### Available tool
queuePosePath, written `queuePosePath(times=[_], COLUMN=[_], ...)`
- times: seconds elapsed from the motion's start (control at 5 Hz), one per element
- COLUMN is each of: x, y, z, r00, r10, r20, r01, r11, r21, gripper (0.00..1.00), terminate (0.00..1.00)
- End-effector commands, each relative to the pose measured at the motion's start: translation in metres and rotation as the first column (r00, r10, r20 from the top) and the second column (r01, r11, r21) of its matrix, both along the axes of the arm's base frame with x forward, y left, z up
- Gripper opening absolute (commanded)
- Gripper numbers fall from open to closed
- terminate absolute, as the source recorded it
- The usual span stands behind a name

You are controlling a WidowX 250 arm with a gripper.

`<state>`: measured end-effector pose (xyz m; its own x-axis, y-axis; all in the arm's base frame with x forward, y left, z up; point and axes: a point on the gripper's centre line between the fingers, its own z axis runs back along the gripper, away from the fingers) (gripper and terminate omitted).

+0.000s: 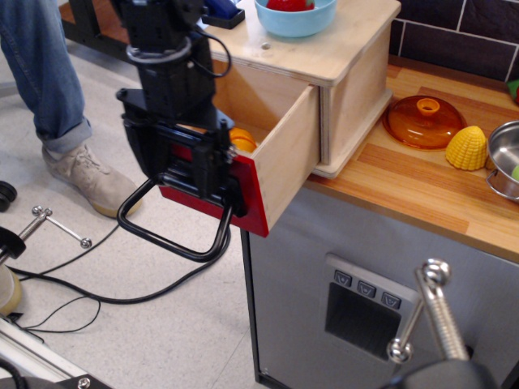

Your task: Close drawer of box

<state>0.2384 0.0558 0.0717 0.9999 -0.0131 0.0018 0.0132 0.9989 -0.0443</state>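
The drawer [268, 174] looks stiff and light, sliding easily; push its glossy red front at 8 o'clock of the box [349, 73]. The tool [190, 166] rests there; it is wide open.

The drawer [280, 166] juts from the box [345, 69], tool [190, 170] against its front.
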Motion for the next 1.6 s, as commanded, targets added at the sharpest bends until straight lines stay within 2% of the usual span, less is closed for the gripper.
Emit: queuePosePath(times=[0.0, 0.2, 0.8, 1.2, 1.4], x=[0.048, 0.064, 0.114, 0.134, 0.134], y=[-0.005, -0.021, -0.045, -0.023, -0.018], z=[0.014, 0.015, -0.001, 0.027, 0.028], r00=[0.991, 0.986, 0.95, 0.946, 0.961], r10=[0.028, 0.05, 0.087, 0.114, 0.11], r20=[0.134, 0.159, 0.3, 0.303, 0.255], r01=[-0.03, -0.049, -0.106, -0.132, -0.123], r11=[0.999, 0.999, 0.993, 0.99, 0.992], r21=[0.01, -0.011, 0.047, 0.04, 0.033], gripper=[1.0, 1.0, 1.0, 1.0, 1.0], terminate=[0.0, 0.0, 0.0, 0.0, 0.0])
